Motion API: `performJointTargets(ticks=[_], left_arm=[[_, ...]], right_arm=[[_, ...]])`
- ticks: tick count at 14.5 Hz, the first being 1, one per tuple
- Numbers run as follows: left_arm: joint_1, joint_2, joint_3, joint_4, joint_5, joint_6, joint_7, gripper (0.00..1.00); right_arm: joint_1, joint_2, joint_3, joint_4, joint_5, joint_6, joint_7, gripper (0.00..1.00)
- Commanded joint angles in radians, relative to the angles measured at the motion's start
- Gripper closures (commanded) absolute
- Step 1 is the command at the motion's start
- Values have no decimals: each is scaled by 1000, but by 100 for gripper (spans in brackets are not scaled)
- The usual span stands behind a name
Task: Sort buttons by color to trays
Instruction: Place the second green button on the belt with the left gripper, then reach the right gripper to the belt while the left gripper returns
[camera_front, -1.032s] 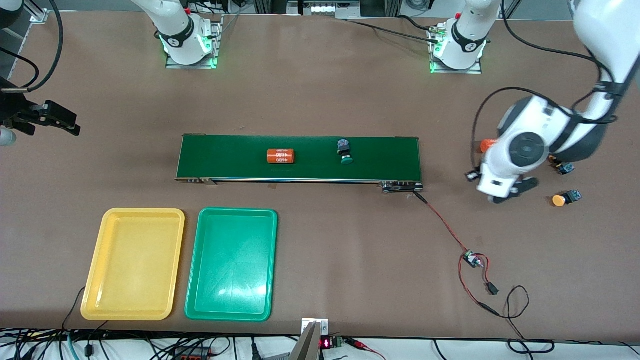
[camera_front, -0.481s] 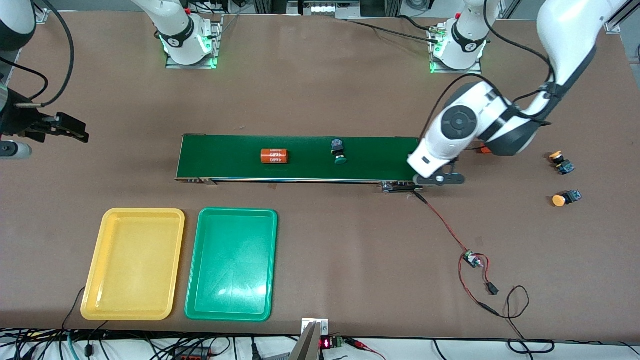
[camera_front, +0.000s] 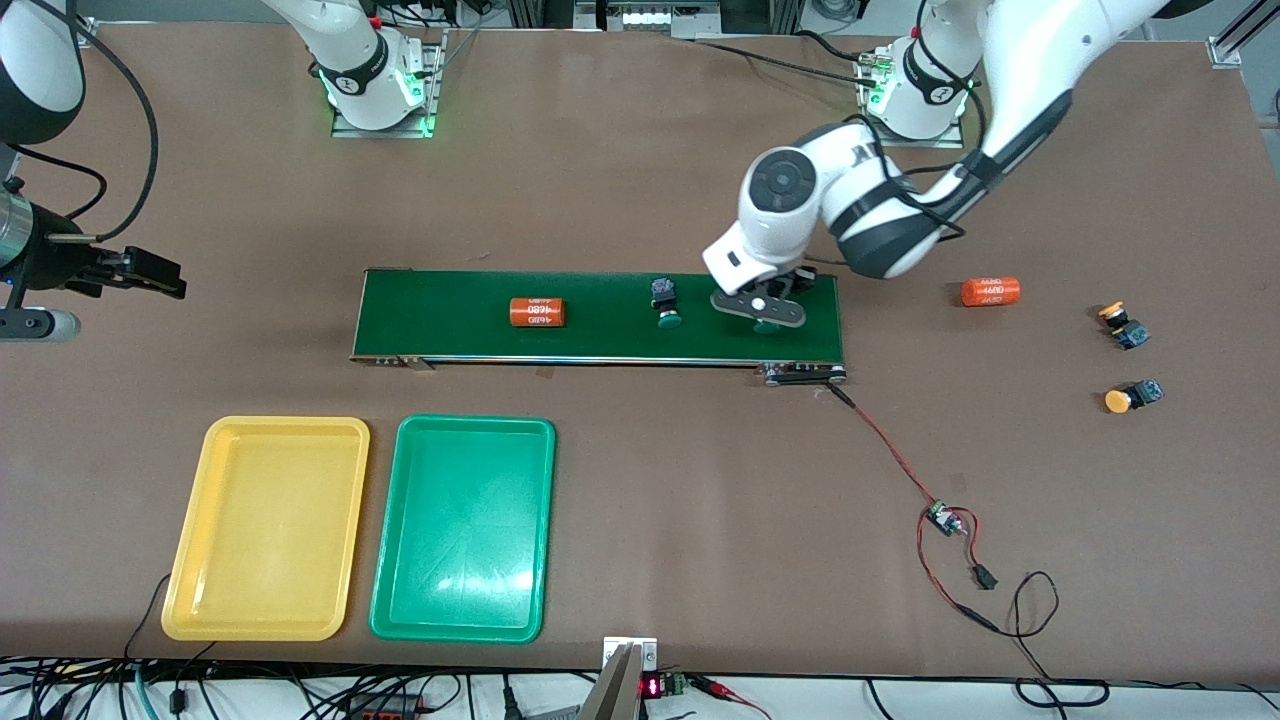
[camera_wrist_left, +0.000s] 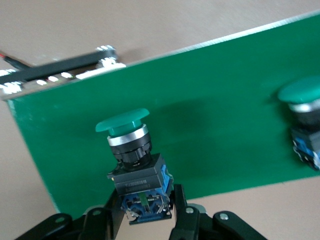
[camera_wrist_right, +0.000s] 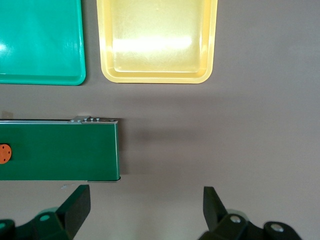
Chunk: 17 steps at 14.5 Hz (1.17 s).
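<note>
Brown table (camera_front: 640, 520) holds everything. Two white arms stand at its top edge in the front view. The belt (camera_front: 600, 318), long and dark green, lies in the middle of the table.

The yellow tray (camera_front: 266, 528) and the green tray (camera_front: 463, 528) sit side by side, nearer to the front camera than the belt. The yellow tray is closer to the right arm's end of the table. Both trays have nothing in them.

The left gripper (camera_front: 768, 318) hangs over the belt at the left arm's end. Its fingers (camera_wrist_left: 186, 212) are pinched tight on the blue and black body of a held green button (camera_wrist_left: 135, 170). The round green cap sticks out past the fingers, over the belt.

The right gripper (camera_front: 150, 272) waits in the air over bare table past the belt's other end. Its two fingers (camera_wrist_right: 75, 205) are spread wide and hold nothing.

An orange can (camera_front: 537, 312) with white writing lies on the belt. A second orange can (camera_front: 990, 291) lies on the table past the belt, toward the left arm's end.

A loose green button (camera_front: 665, 303) lies on the belt between the first can and the left gripper.

Two orange buttons lie on the table toward the left arm's end. The near orange button (camera_front: 1132, 397) is closer to the front camera than the other orange button (camera_front: 1122, 325).
</note>
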Motion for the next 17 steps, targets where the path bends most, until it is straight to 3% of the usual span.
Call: performJointTargets(ticks=[1,3,4,5,11,13,17], left_arm=[[-14,41,28,25,20,-12,1,80],[-16,42,37,26,68,-12,1,75],[-16,44,45,26,75,-12,-1,49],[-17,48,45,26,79,-4,1,0],[-5,33,10,117,63,-33,11,0],[16,33,-22,167,63,-120,5,0],[49,39,-10,282,63,-270,14,0]], right_arm=[[-2,9,6,8,5,0,-1,0],[7,18,12,7,11,14,5,0],[15,23,12,7,16,23,5,0],[16,24,12,7,16,33,5,0],[54,49,14,7,19,25,8,0],[87,49,14,2,19,27,28,0],[186,73,14,5,46,46,73,0]])
